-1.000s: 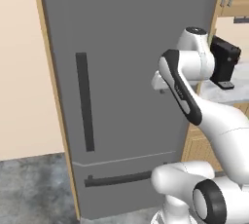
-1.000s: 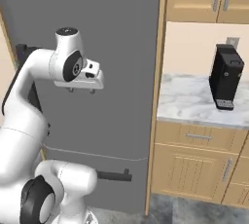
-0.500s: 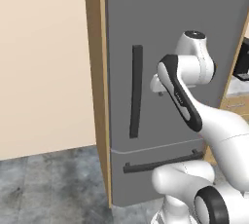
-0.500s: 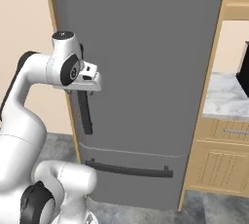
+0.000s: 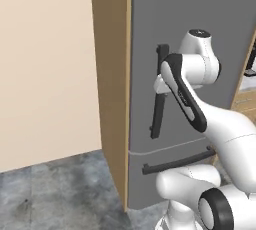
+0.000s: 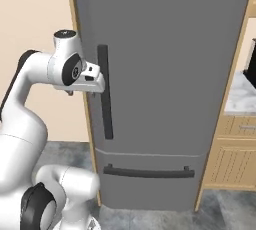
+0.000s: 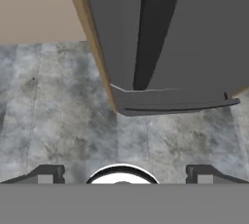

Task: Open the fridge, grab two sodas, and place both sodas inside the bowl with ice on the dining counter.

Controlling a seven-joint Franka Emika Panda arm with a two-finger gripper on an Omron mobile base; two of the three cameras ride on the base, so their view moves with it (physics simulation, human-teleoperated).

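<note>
From the left base camera, the tall grey fridge (image 5: 190,34) with tan wood side panel stands shut against a plain beige wall (image 5: 47,69), grey stone floor (image 5: 55,189) lying open to its left, while the white arm's hand hangs just beside the dark vertical bar handle (image 5: 159,94). From the right, the two-finger gripper (image 6: 82,93) sits near that handle, above the lower drawer's horizontal handle (image 6: 148,172). The hand camera looks down the door's left edge to bare floor, fingertips (image 7: 46,173) spread wide apart, holding nothing.

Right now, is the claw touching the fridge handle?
Apart. The hand view shows the open claw pointing down at the floor, with the handle well ahead and nothing between its tips.
</note>
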